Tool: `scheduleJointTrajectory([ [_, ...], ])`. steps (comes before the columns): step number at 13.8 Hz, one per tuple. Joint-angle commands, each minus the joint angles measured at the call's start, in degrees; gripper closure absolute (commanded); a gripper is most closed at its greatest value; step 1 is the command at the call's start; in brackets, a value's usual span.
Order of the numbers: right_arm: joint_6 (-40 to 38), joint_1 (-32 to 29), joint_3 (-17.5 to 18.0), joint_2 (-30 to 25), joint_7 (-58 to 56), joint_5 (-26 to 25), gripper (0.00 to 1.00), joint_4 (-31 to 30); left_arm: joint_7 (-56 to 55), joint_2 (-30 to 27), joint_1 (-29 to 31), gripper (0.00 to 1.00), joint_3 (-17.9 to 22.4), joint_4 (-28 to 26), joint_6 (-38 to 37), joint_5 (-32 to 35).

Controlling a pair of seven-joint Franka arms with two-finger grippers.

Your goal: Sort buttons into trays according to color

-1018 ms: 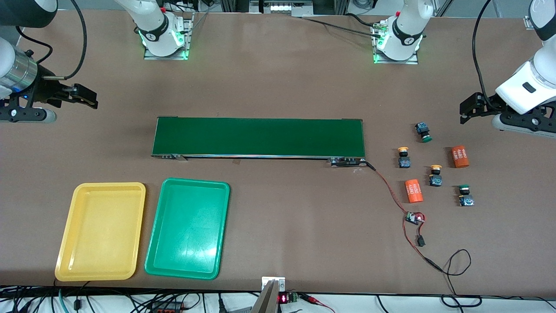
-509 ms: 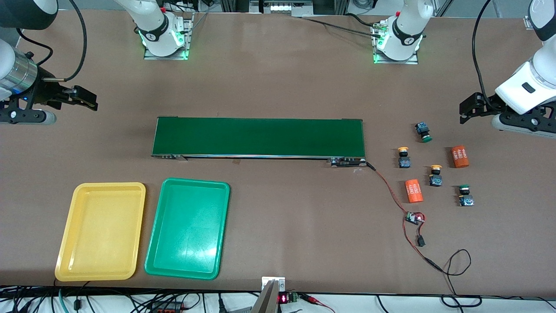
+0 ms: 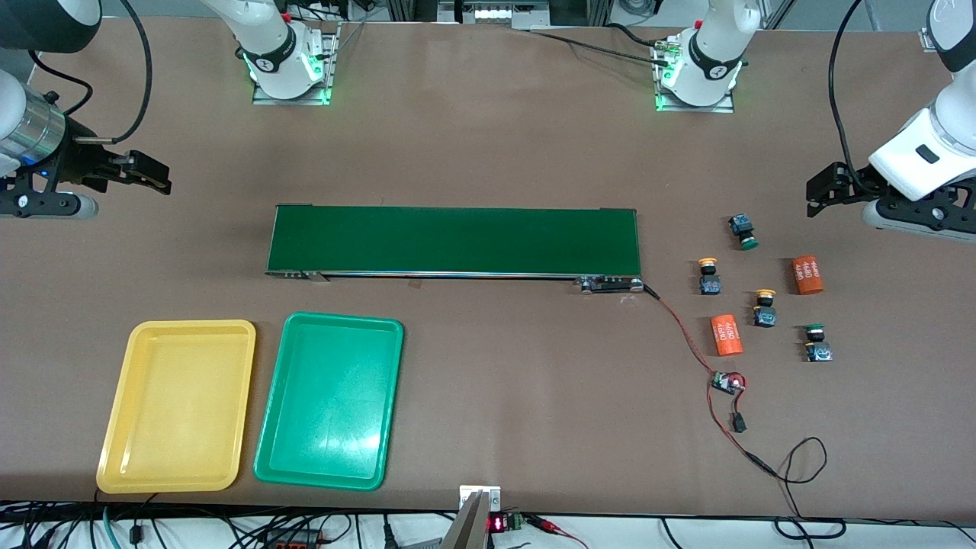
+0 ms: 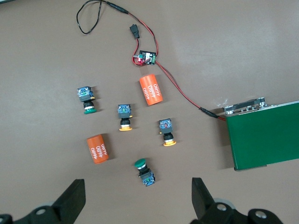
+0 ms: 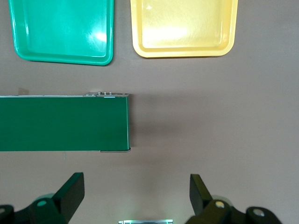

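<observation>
Front view: nothing sorted yet, all four buttons (image 3: 755, 286) sit on the worktop at the left arm's end, yellow tray (image 3: 122, 427) and green tray (image 3: 389, 404) empty. Left wrist: left tool (image 4: 138, 200) gapes empty over them; next it should drop onto one. Right wrist: right tool (image 5: 135, 198) open, waiting by the conveyor (image 5: 60, 123).

The yellow tray (image 3: 177, 406) and green tray (image 3: 329, 401) are glossy, smooth plastic. The brown table (image 3: 496, 137) looks matt. The conveyor belt (image 3: 454, 240) is matt too.
</observation>
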Motion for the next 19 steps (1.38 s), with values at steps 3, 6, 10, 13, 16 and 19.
scheduleJointTrajectory([
  [3, 0.3, -0.6, 0.3, -0.4, 0.7, 0.1, 0.00, -0.6, -0.3, -1.1, 0.8, 0.00, -0.9, -1.2, 0.0, 1.3],
  [6, 0.7, -0.7, 0.3, -0.4, -0.4, -0.4, 0.00, -0.5, -0.5, -0.9, 0.7, 0.00, -0.9, -0.7, -2.1, 1.2],
  [10, 0.8, 0.0, 0.3, -0.4, -0.1, -0.5, 0.00, -0.5, -0.5, -0.9, 0.7, 0.00, -0.9, -0.7, -2.2, 1.3],
  [13, 0.7, 0.1, 0.4, -0.4, 0.3, -0.5, 0.00, -0.5, -0.4, 1.6, 0.7, 0.00, -0.8, -0.5, -2.4, 1.3],
  [16, 0.4, 0.0, 0.4, -0.4, 0.3, -0.5, 0.00, -0.5, -0.5, 7.4, 0.8, 0.00, -0.1, 2.1, -2.8, 0.8],
  [19, 0.3, 0.1, 0.4, -0.4, 0.3, -0.4, 0.00, -0.5, -1.5, 12.5, 0.6, 0.00, -0.1, 3.5, -4.5, 1.2],
])
